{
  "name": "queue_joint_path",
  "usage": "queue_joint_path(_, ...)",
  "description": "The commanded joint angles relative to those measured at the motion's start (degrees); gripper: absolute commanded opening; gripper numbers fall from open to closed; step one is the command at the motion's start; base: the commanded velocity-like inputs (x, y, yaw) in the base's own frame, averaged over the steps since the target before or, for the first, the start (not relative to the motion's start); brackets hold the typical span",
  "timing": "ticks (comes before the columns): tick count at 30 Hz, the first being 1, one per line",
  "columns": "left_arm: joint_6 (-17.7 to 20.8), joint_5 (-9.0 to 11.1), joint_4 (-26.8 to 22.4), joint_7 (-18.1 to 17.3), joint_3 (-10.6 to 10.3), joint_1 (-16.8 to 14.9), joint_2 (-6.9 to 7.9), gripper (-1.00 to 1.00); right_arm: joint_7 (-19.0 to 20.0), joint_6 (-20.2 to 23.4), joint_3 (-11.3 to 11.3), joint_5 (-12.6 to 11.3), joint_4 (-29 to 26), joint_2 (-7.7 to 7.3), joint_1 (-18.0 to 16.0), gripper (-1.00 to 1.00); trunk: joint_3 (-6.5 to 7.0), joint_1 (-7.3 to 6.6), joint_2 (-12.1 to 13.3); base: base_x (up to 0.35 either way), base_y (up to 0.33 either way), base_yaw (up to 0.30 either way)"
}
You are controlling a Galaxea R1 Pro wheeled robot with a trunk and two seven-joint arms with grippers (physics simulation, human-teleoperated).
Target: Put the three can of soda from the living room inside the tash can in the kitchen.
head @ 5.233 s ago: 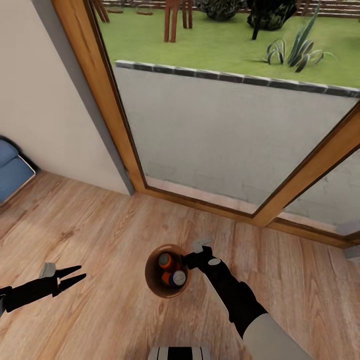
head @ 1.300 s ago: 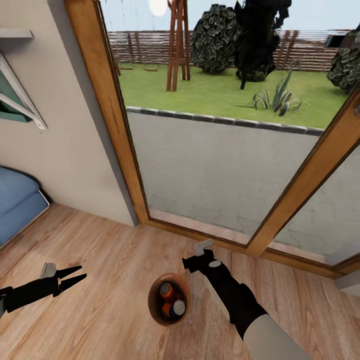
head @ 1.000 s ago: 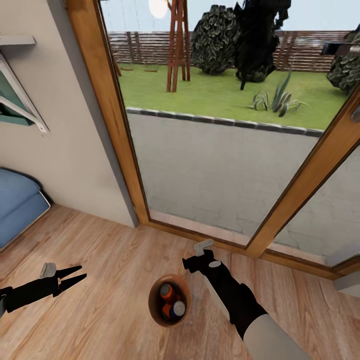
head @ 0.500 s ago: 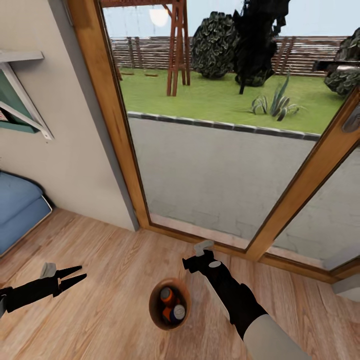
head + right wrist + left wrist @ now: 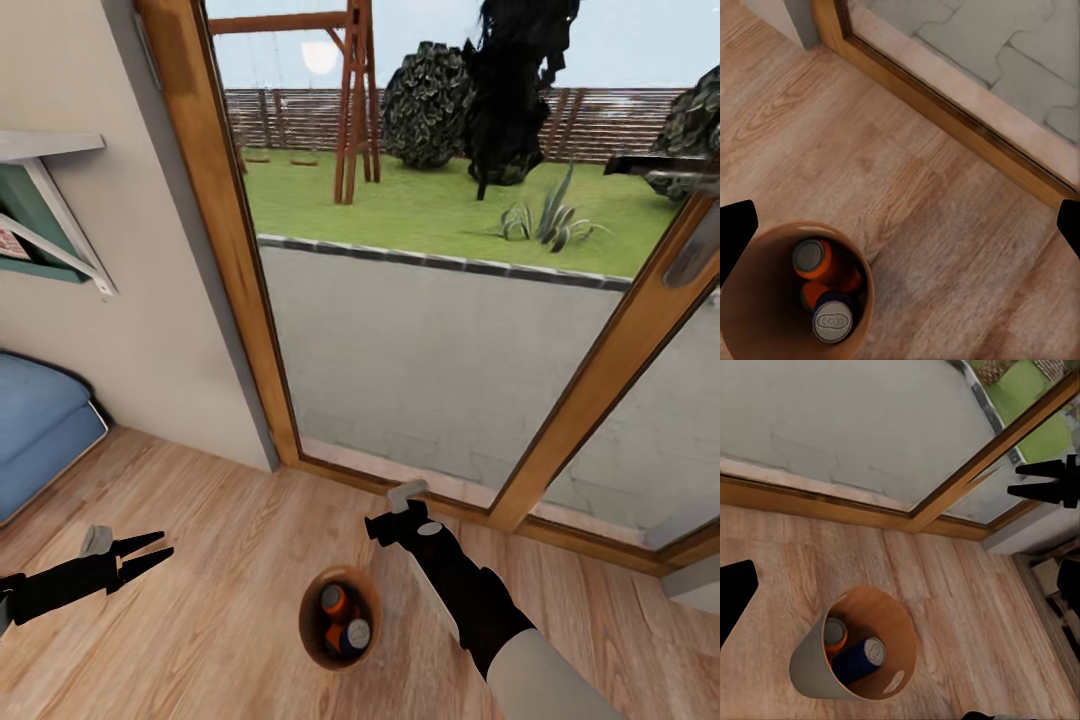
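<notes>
Now | tash can (image 5: 312, 640) with sodas just below-left of right gripper (image 5: 380, 528), gap wide, empty | left gripper (image 5: 150, 553) apart, empty

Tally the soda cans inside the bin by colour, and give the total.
Orange cans: 2
Dark blue cans: 1
Total: 3, all inside the bin on the wood floor.
</notes>
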Motion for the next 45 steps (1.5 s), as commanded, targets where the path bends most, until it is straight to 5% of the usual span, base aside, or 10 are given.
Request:
queue_joint_path(1,0.0,0.0,0.0,0.0,0.0,0.0,-0.02,1.00,0.0,0.0,0.0,0.0,0.0,0.00,0.0,1.00,0.28,-0.23,0.4,0.000,0.000,0.000)
queue_joint_path(14,0.0,0.0,0.0,0.0,0.0,0.0,-0.04,1.00,0.0,0.0,0.0,0.0,0.0,0.00,0.0,1.00,3.85,-3.08,5.6,0.000,0.000,0.000)
queue_joint_path(45,-0.1,0.0,0.0,0.0,0.1,0.0,-0.05,1.00,0.0,0.0,0.0,0.1,0.0,0.00,0.0,1.00,6.80,-3.08,5.6,0.000,0.000,0.000)
